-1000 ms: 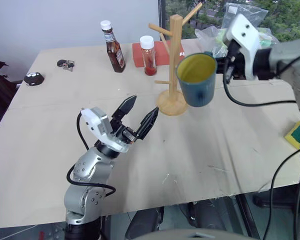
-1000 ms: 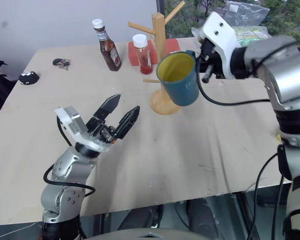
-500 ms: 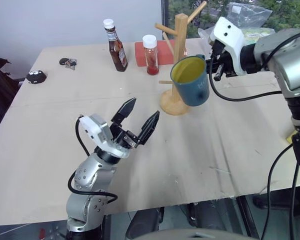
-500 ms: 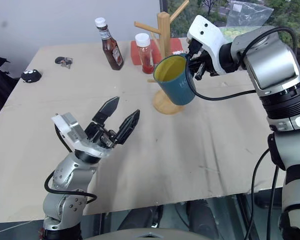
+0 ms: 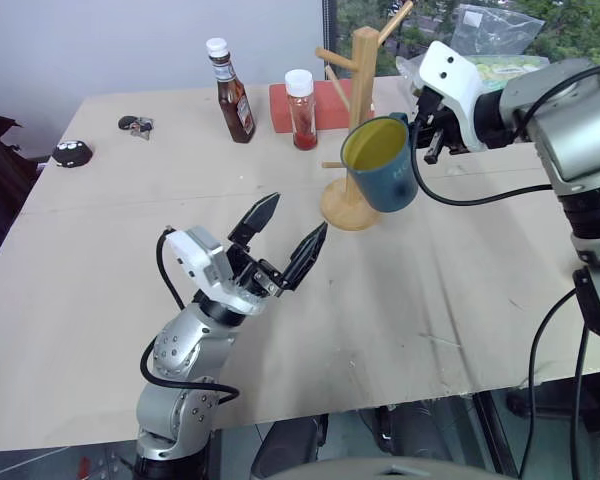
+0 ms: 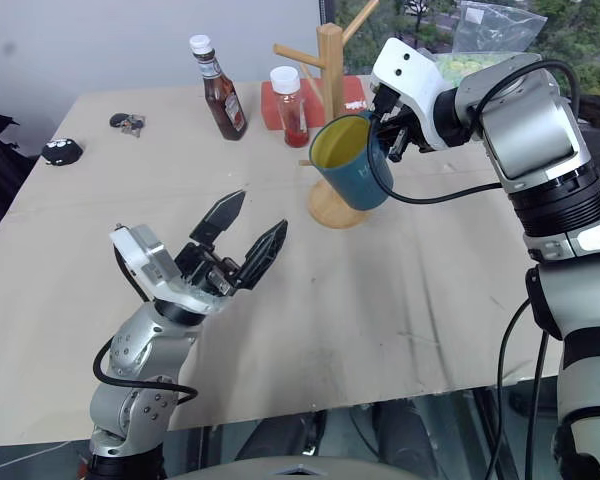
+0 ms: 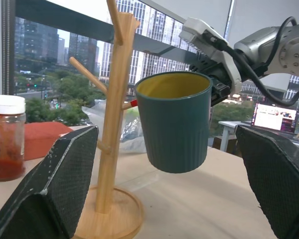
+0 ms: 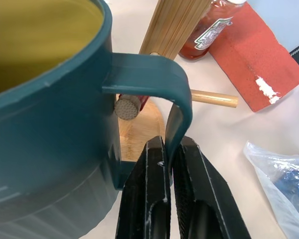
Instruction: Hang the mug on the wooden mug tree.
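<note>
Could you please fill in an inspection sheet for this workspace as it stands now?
Surface: pale table, scuffed.
Job's things: mug held in the air by its handle, beside the mug tree; not hung yet.
Clutter: sauce bottle, spice jar, red block, keys, plastic bag.
Grippers: right gripper shut on mug handle; left gripper open, empty.
Cables: black cable off the right arm.
Surroundings: window, trees outside.

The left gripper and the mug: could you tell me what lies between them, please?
The mug tree: the left eye view shows its base between the left gripper and the mug, held aloft.
</note>
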Controlling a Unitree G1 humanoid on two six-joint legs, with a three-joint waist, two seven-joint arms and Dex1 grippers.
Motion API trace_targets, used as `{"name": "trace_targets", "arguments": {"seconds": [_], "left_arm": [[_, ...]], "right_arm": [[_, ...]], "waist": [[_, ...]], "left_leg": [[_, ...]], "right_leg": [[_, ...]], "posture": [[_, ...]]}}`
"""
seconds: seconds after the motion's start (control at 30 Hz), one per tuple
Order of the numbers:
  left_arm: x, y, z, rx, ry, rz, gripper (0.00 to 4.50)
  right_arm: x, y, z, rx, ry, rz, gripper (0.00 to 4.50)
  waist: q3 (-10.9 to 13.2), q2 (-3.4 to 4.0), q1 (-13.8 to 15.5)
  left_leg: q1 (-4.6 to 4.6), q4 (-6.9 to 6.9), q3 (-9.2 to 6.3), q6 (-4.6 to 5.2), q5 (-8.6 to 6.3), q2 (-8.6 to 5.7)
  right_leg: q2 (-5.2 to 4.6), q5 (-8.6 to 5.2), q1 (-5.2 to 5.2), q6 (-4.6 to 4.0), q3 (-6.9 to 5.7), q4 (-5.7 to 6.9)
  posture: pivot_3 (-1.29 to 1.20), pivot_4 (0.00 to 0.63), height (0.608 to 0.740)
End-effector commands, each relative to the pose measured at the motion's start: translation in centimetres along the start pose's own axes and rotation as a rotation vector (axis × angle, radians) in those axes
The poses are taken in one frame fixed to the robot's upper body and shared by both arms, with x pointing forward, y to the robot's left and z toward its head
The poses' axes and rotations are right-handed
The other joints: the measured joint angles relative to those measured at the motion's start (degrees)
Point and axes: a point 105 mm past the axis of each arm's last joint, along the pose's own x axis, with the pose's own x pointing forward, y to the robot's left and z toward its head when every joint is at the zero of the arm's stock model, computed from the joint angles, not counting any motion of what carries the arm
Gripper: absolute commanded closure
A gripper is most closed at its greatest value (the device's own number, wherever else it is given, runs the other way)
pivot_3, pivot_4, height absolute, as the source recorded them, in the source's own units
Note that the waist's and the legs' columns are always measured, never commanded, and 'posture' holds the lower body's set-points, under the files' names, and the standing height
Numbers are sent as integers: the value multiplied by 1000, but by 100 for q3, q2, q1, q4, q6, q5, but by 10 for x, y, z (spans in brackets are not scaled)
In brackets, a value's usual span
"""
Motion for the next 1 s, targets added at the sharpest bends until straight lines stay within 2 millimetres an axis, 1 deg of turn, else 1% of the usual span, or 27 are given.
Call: {"name": "trace_targets", "arguments": {"seconds": [0.03,0.17,0.23,0.27,0.33,0.43,0.47,0.53,0.6,0.7,0.77,0.87,0.9,0.93,1.0], "left_arm": [[3,-3,8,14,-39,-17,0],[2,-3,8,13,-44,-10,0],[2,-3,8,11,-45,-9,0],[2,-4,8,11,-45,-9,0],[3,-4,8,10,-46,-8,0],[3,-4,8,9,-48,-8,0],[3,-3,8,10,-47,-8,0],[2,-4,8,11,-45,-8,0],[2,-3,8,14,-42,-9,0],[1,-3,10,29,-35,-8,0],[-1,-2,11,41,-33,0,0],[-2,-1,13,57,-33,10,0],[-3,-1,12,57,-29,8,0],[-4,-2,11,49,-18,6,0],[-9,-3,3,25,27,9,0]], "right_arm": [[-9,-7,19,-63,-35,-34,4438],[-7,-8,16,-71,-26,-33,4438],[-7,-9,16,-78,-29,-38,3885],[-6,-10,17,-81,-33,-40,3694],[-6,-12,19,-80,-45,-53,2720],[-8,-17,22,-74,-60,-70,1380],[-9,-19,23,-69,-67,-79,772],[-13,-22,24,-58,-78,-93,10],[-19,-26,25,-28,-102,-103,10],[-33,-27,22,55,-177,-78,10],[-40,-32,13,102,-217,-110,10],[-51,-33,-3,157,-351,-141,10],[-54,-30,-10,163,-391,-142,10],[-55,-22,-24,196,-423,-137,10],[-57,8,-58,272,-450,-65,10]], "waist": [[0,0,0],[0,0,1],[0,0,1],[0,0,1],[0,0,-4],[0,0,-8],[0,0,-4],[0,0,-1],[0,0,5],[0,0,11],[0,0,13],[-3,-5,18],[-4,-6,19],[-1,-2,13],[-12,-11,40]], "left_leg": [[0,0,-1,0,0,0],[-1,0,-1,0,0,0],[-1,0,-1,0,0,0],[-1,0,-1,0,0,0],[0,0,-2,0,0,0],[1,0,-1,0,0,0],[1,0,-2,0,0,0],[0,0,-3,0,0,0],[-1,0,-2,0,0,0],[-2,-1,-3,0,0,0],[-2,-1,-4,0,0,0],[-1,-1,-7,0,0,0],[-1,-1,-6,0,0,0],[-1,0,-6,0,0,0],[-1,-5,-6,0,0,0]], "right_leg": [[0,0,0,0,0,1],[0,0,0,0,-1,-1],[0,0,0,0,-1,-1],[0,0,0,0,-1,-1],[0,0,0,0,-1,0],[1,0,0,0,-1,1],[1,0,0,0,-1,1],[1,0,0,0,-1,0],[1,0,0,-1,-1,-1],[0,0,0,-1,-2,-2],[0,0,0,-1,-3,-3],[-1,0,4,-1,-6,-5],[-1,0,4,0,-5,-4],[-1,1,5,0,-5,-3],[-1,1,4,0,-3,-4]], "posture": [[0,150,740],[0,150,740],[0,150,740],[0,150,740],[0,150,740],[0,150,740],[0,150,740],[0,150,740],[0,150,740],[0,150,740],[0,150,740],[0,150,740],[0,150,740],[0,150,740],[0,150,740]]}}
